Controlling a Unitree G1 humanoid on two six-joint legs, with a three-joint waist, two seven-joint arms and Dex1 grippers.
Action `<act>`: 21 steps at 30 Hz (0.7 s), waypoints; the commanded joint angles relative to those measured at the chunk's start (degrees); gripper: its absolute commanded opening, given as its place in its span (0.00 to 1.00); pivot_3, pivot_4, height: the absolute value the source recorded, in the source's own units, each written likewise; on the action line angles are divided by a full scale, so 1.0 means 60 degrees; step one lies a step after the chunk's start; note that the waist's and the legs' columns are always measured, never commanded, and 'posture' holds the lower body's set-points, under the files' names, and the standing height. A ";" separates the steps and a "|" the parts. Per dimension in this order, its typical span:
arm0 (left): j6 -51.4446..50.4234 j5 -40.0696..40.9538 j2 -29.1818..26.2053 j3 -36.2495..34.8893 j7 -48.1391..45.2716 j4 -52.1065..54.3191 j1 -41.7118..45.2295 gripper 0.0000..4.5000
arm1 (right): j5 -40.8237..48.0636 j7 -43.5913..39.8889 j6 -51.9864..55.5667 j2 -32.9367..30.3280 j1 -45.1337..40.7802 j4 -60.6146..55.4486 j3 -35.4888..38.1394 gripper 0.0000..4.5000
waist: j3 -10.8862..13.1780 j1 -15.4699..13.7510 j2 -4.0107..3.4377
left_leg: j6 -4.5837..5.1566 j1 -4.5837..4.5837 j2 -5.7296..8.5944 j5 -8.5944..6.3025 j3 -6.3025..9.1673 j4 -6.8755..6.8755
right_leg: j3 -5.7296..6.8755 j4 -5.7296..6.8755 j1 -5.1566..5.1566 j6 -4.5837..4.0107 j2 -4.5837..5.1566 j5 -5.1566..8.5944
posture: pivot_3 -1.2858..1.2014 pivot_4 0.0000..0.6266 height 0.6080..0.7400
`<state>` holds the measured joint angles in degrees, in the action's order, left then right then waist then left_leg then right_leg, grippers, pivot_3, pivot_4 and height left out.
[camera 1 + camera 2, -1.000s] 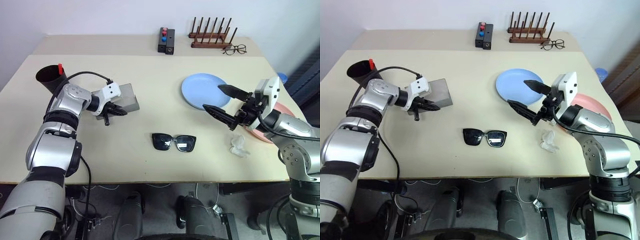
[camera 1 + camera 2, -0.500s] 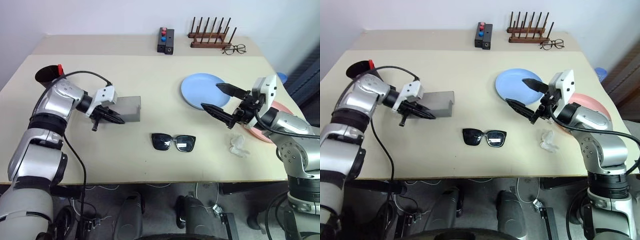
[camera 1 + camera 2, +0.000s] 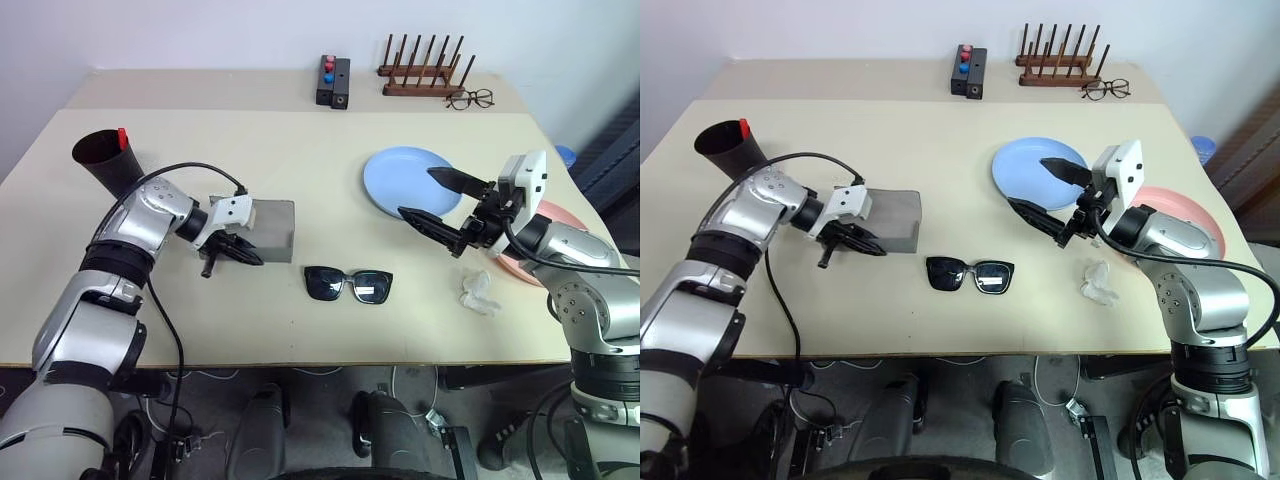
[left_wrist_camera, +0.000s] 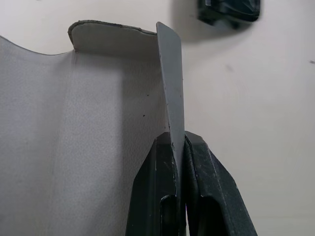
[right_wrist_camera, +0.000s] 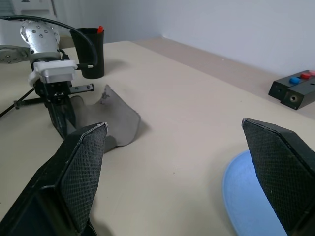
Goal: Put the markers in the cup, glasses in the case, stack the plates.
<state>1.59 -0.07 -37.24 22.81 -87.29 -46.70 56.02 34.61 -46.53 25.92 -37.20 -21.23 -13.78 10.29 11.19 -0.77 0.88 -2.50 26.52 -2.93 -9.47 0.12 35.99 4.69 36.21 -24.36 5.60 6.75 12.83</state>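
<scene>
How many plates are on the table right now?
2. The blue plate lies right of centre, behind the right gripper. The pink plate lies at the right edge, partly hidden by that arm.

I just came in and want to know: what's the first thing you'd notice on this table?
Probably the left gripper, shut on a flap of the open grey glasses case near the table's left side. Beside the case, at the middle near the front edge, lie black sunglasses. On the right, the right gripper hangs wide open by a light blue plate, with a pink plate behind that arm.
</scene>
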 commanded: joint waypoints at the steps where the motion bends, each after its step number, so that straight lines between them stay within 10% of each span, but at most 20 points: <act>1: -0.0357 -0.0181 0.0074 -0.0207 0.0088 0.0371 0.0064 0.00 | 0.0049 -0.0003 -0.0161 -0.0008 -0.0214 -0.0159 0.0185 1.00 | 0.0000 -0.0003 0.0000 | 0.0000 0.0000 0.0000 0.0000 0.0000 0.0001 | 0.0000 0.0000 0.0001 0.0000 0.0000 0.0000 | 0.52 0.24 1.00; 8: -0.0289 -0.0255 0.0115 -0.0331 0.0054 0.0669 -0.0090 0.00 | 0.0029 0.0010 -0.0194 0.0038 -0.0226 -0.0143 0.0163 1.00 | 0.0000 0.0006 0.0000 | 0.0000 0.0001 0.0000 0.0000 0.0001 0.0003 | 0.0000 0.0000 0.0002 -0.0002 0.0000 0.0001 | 0.52 0.24 1.00; 18: -0.0299 -0.0317 -0.0082 -0.0556 -0.0301 0.0859 -0.0008 0.99 | 0.0014 -0.0048 -0.0215 0.0055 -0.0285 -0.0063 0.0104 1.00 | 0.0000 0.0009 0.0000 | 0.0000 0.0001 0.0000 0.0000 0.0001 0.0003 | 0.0000 0.0000 0.0002 -0.0004 0.0000 0.0002 | 0.52 0.24 1.00; 21: -0.0838 0.0203 -0.0170 -0.0865 -0.0672 0.1105 0.0273 0.99 | 0.0034 -0.0064 -0.0184 0.0038 -0.0293 -0.0044 0.0088 1.00 | 0.0000 0.0012 0.0000 | 0.0000 0.0000 0.0000 0.0000 0.0002 0.0002 | 0.0000 0.0000 0.0001 -0.0004 -0.0001 0.0002 | 0.52 0.24 1.00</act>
<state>-1.95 -1.09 -37.13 19.96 -89.91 -42.41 55.33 34.49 -46.68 25.70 -37.03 -21.50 -13.24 9.86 11.20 -0.70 0.87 -2.50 26.53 -2.93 -9.47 0.13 36.00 4.69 36.21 -24.36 5.58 6.74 12.84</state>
